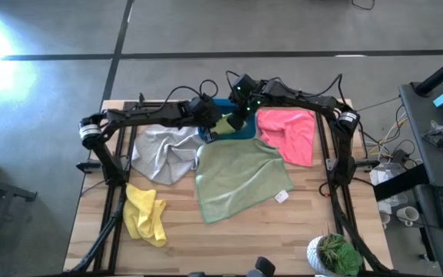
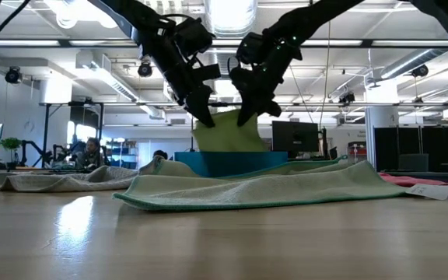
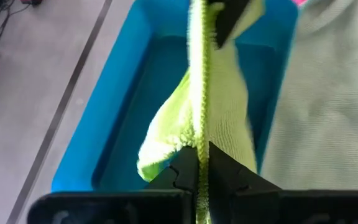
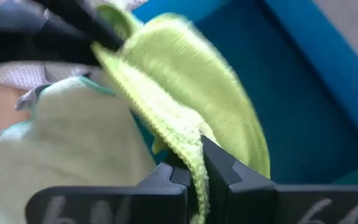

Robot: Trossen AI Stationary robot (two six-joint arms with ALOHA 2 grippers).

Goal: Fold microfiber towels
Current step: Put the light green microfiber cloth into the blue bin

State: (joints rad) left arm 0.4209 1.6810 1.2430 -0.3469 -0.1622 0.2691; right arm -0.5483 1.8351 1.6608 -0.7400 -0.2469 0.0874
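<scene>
Left pincer [image 2: 201, 109] and right pincer [image 2: 251, 109] both clamped tight on lime towel [image 2: 225, 131], hanging over blue bin [image 2: 232, 163].

Nubby lime cloth [image 3: 219, 118], seemingly smooth plastic bin [image 3: 126, 74], pale wood table [image 1: 283, 238].

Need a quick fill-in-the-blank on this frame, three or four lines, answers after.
1. Both hands, left hand and right hand, are shut on the ____ towel.
2. That towel hangs over the ____ bin.
3. The pink towel lies on the table's ____ side.
4. The sage green towel lies ____ on the table.

Answers: lime green; blue; right; spread out
</scene>
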